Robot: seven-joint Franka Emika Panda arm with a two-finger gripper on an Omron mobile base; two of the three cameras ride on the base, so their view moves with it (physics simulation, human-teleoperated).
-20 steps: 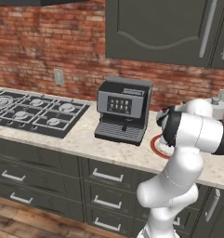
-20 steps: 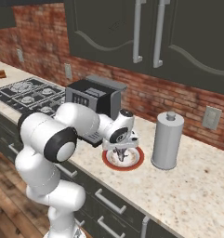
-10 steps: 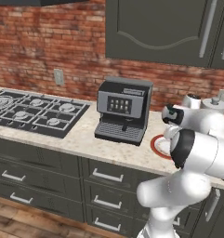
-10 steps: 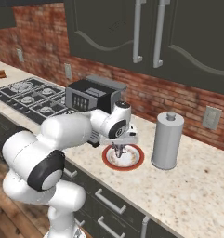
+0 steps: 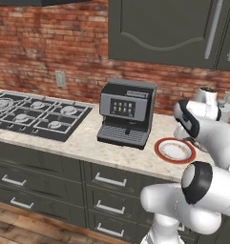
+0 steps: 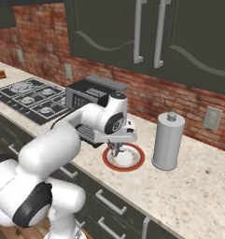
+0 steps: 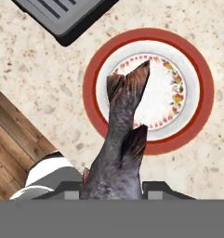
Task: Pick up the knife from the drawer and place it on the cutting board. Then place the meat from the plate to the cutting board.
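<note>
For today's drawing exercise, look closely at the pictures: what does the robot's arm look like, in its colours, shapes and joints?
The arm is made of thick, rounded, glossy white segments, like smooth tubes with bulging elbows. Dark, nearly black rings and round caps mark its joints. No cables or writing are visible. At the wrist a flatter white hand block carries the gripper.

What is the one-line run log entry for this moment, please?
phase: lift meat | jaws: shut on fish | fish: hanging above plate | plate: on counter, beside coffee machine
</note>
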